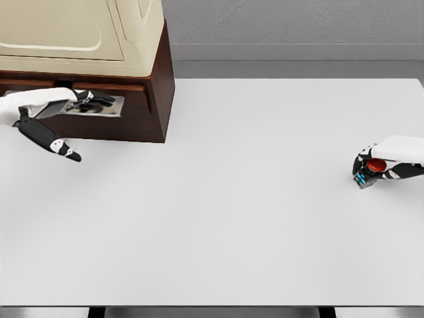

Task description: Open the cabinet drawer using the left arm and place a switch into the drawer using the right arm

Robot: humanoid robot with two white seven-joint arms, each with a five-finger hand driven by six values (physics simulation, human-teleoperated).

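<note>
A dark brown cabinet (159, 79) with a cream top unit stands at the table's far left corner. Its drawer front (136, 109) carries a metal handle plate (109, 109) and stands slightly out from the cabinet face. My left hand (89, 103) reaches in from the left edge, its dark fingers hooked into the handle and its thumb pointing down over the table. At the right edge, my right hand (374, 167) is curled around a small switch (368, 171) with a red button and a blue base, low on the tabletop.
The white table (232, 218) stretches wide between the two hands. A grey wall runs behind its far edge. The cream unit (79, 30) overhangs the drawer from above.
</note>
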